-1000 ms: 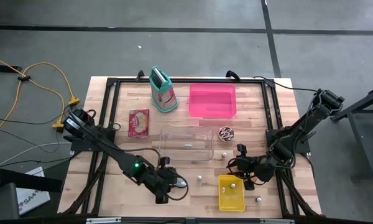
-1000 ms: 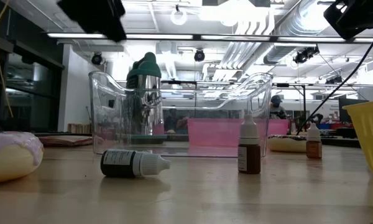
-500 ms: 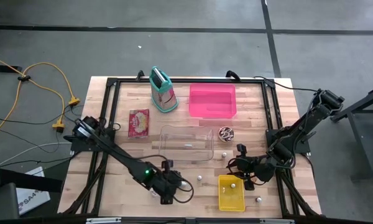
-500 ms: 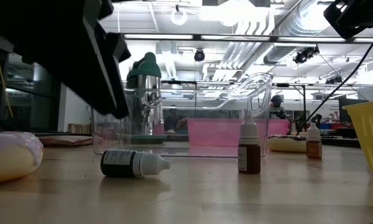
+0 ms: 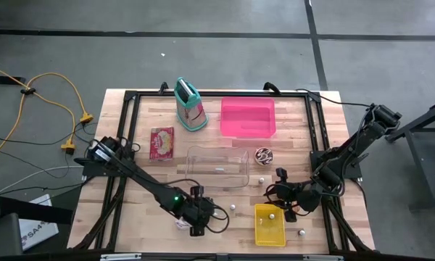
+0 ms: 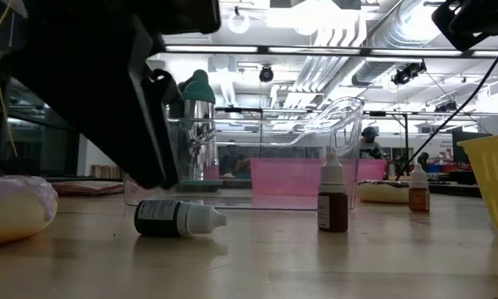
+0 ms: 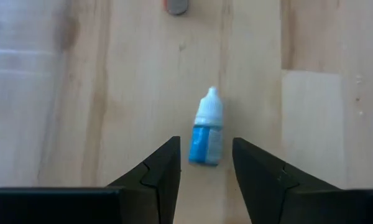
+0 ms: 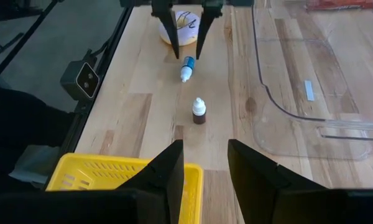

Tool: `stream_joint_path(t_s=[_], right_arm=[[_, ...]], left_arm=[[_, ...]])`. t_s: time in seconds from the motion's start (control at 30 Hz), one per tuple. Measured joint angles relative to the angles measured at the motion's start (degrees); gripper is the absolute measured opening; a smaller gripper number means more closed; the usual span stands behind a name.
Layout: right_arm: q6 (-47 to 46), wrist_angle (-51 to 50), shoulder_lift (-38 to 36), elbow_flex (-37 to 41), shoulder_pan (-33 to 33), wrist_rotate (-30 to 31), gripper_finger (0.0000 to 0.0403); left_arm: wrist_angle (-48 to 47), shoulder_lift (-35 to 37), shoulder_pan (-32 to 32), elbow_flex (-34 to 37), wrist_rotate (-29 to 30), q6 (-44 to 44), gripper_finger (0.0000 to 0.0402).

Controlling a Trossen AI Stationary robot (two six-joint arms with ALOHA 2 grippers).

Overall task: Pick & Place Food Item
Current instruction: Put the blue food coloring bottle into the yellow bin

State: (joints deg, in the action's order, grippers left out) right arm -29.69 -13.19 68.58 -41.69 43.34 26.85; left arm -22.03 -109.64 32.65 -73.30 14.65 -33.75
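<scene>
Near the front edge of the table, left of the middle, the left gripper (image 7: 204,163) is hanging low over a small blue dropper bottle (image 7: 206,134) that is lying on its side on the bare wood. The bottle is lying straight ahead of the claw and lined up with the gap between the two dark fingers, its long axis running the same way the fingers are pointing, white cap away from them. The fingers are standing partly apart, a little wider than the bottle, and are holding nothing. This arm is plainly the nearer one; the right gripper (image 8: 205,163) is waiting over the yellow basket (image 5: 269,225) well off to the right, its fingers partly apart too and empty. Just behind the left claw a pale donut (image 8: 185,25) is lying, which looks to me the likelier food item. A small brown bottle (image 8: 199,111) is standing upright between the two arms, clear of the blue one, and the clear tub (image 5: 217,167) is sitting farther back. Nothing is blocking a straight drop onto the bottle.
</scene>
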Motion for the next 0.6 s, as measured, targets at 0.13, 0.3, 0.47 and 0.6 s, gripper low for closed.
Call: stream_joint_path(t_s=[0.13, 0.3, 0.47, 0.6], right_arm=[[0.0, 0.6, 0.0, 0.0, 0.0, 0.0, 0.0114], [0.0, 1.2, 0.0, 0.0, 0.0, 0.0, 0.0114], [0.0, 1.5, 0.0, 0.0, 0.0, 0.0, 0.0114], [0.0, 1.8, 0.0, 0.0, 0.0, 0.0, 0.0114]], left_arm=[[0.1, 0.0, -0.3, 0.0, -0.7, -0.2, 0.0141], [0.4, -0.8, -0.3, -0.2, -0.9, -0.4, 0.0141], [0.7, -1.7, -0.3, -0.1, -1.5, -0.8, 0.0141], [1.2, -2.5, -0.3, -0.1, -1.7, -0.8, 0.0141]])
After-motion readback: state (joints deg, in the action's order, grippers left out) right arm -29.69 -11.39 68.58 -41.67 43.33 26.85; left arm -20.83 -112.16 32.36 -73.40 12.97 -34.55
